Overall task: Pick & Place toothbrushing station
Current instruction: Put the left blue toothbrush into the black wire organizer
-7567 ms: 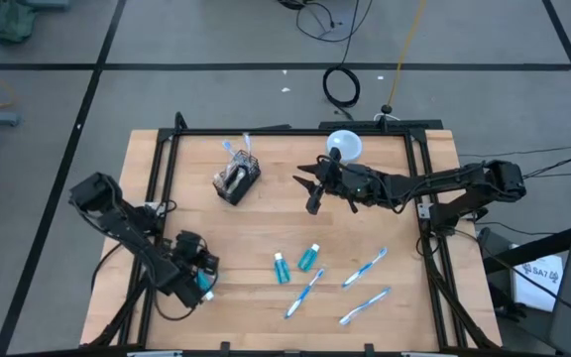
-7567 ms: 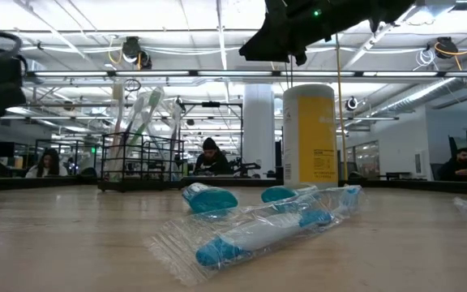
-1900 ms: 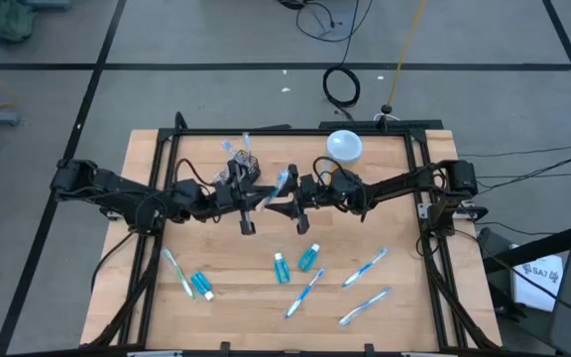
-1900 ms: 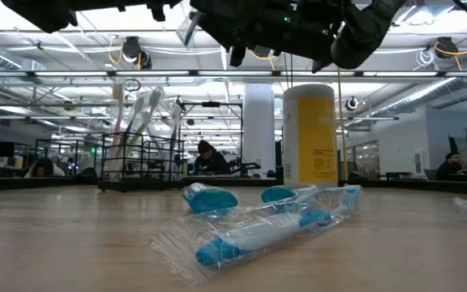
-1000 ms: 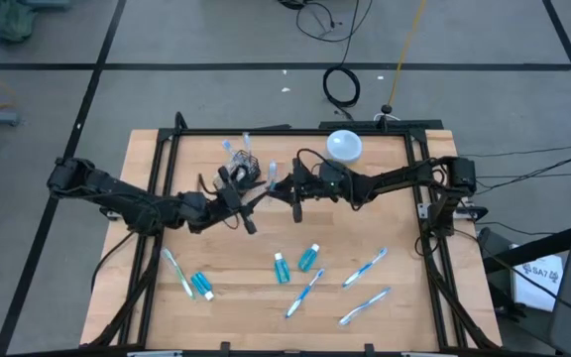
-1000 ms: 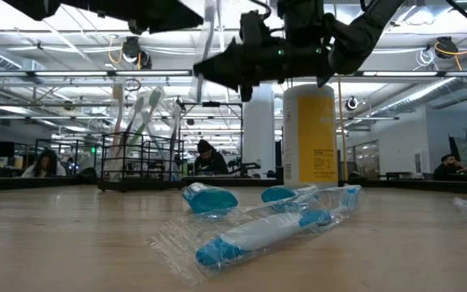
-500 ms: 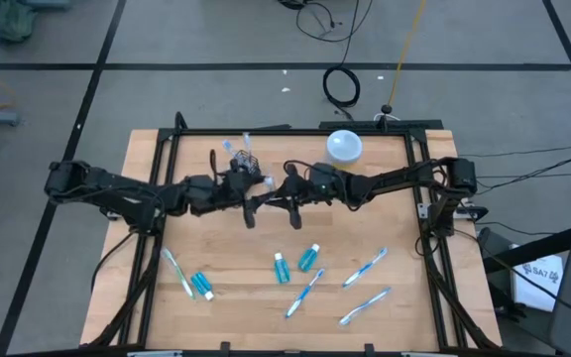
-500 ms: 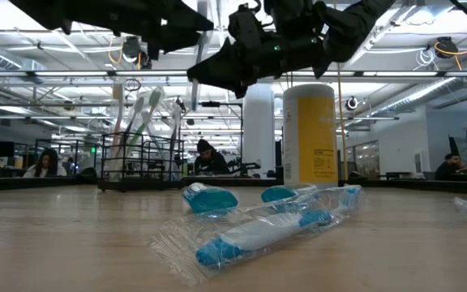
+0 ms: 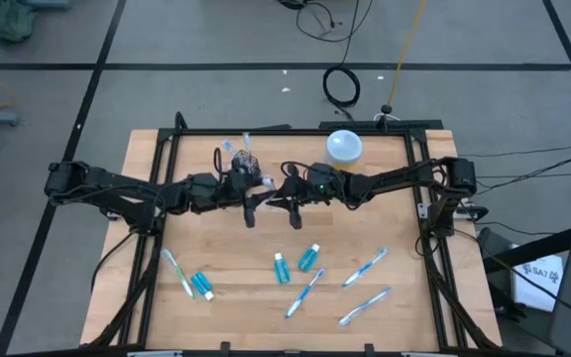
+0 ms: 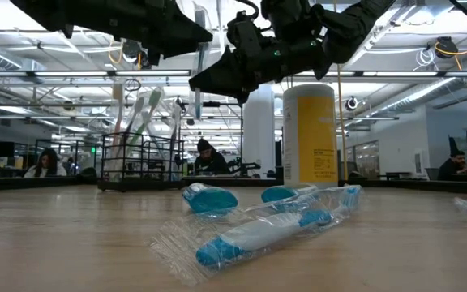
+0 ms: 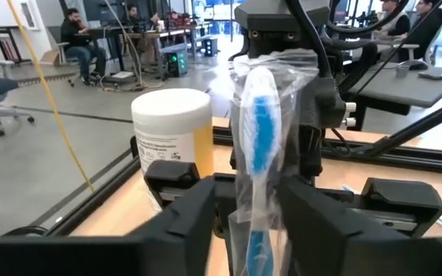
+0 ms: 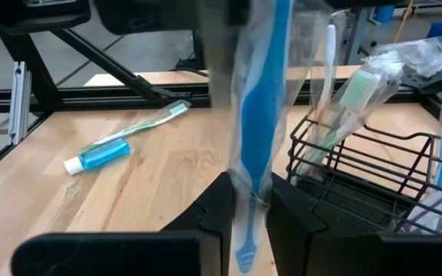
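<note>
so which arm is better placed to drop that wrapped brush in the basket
Probably the left. The right gripper is shut on the wrapped toothbrush, right beside the wire basket. The left gripper straddles the same toothbrush, so the right likely needs to let go.

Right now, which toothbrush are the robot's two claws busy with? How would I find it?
Find the black wire basket at the table's back. Just beside it both grippers meet in mid-air, and the wrapped blue toothbrush stands upright between them. The other loose toothbrushes lie flat on the wood; this one is off the table.
</note>
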Motion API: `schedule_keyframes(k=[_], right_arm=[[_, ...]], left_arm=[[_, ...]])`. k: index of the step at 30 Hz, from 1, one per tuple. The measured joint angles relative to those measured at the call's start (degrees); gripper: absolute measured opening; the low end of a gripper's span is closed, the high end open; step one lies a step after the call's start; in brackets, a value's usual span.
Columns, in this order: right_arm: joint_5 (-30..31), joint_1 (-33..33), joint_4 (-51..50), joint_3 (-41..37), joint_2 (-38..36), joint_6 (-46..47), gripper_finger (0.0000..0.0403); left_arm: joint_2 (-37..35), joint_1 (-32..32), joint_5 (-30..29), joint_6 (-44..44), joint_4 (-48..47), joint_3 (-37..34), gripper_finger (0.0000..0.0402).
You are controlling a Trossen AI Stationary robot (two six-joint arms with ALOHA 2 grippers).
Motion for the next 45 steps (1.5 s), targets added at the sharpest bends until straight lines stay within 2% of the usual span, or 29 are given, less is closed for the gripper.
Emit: schedule_keyframes(k=[8,10,15,19,23,29,36,40,45], right_arm=[[0.35,-0.04,-0.20,-0.02,0.00,0.02,0.0060],[0.35,-0.04,-0.20,-0.02,0.00,0.70,0.0071],[0.09,-0.02,-0.32,-0.02,0.00,1.25,0.0107],[0.07,0.00,-1.31,-0.04,0.00,1.53,0.0133],[0.09,0.00,-4.37,-0.08,-1.72,1.51,0.0150],[0.09,0.00,-9.16,-0.08,-4.05,1.49,0.0163],[0.11,0.09,-9.88,-0.07,-3.98,1.51,0.0163],[0.11,0.09,-10.18,-0.07,-3.93,1.51,0.0165],[0.12,0.11,-8.82,-0.07,-3.93,1.51,0.0166]], left_arm=[[0.00,-0.07,0.11,-0.21,-0.59,0.00,0.0016],[0.00,-0.28,0.20,-0.34,-0.59,0.00,0.0011],[0.00,-1.36,-0.23,-0.14,-0.85,0.00,0.0027],[-0.08,-2.49,-1.02,1.01,-0.84,0.00,0.0009],[-3.93,-4.70,-9.03,1.70,-2.92,-0.01,0.0017],[-12.91,-10.96,-25.33,2.94,-12.37,-0.07,0.0007],[-19.66,-19.45,-47.47,2.08,-18.39,-2.10,0.0006],[-19.67,-21.07,-52.72,-2.01,-14.64,-7.58,0.0009],[-18.23,-19.41,-54.15,-2.85,-1.10,-16.26,0.0007]])
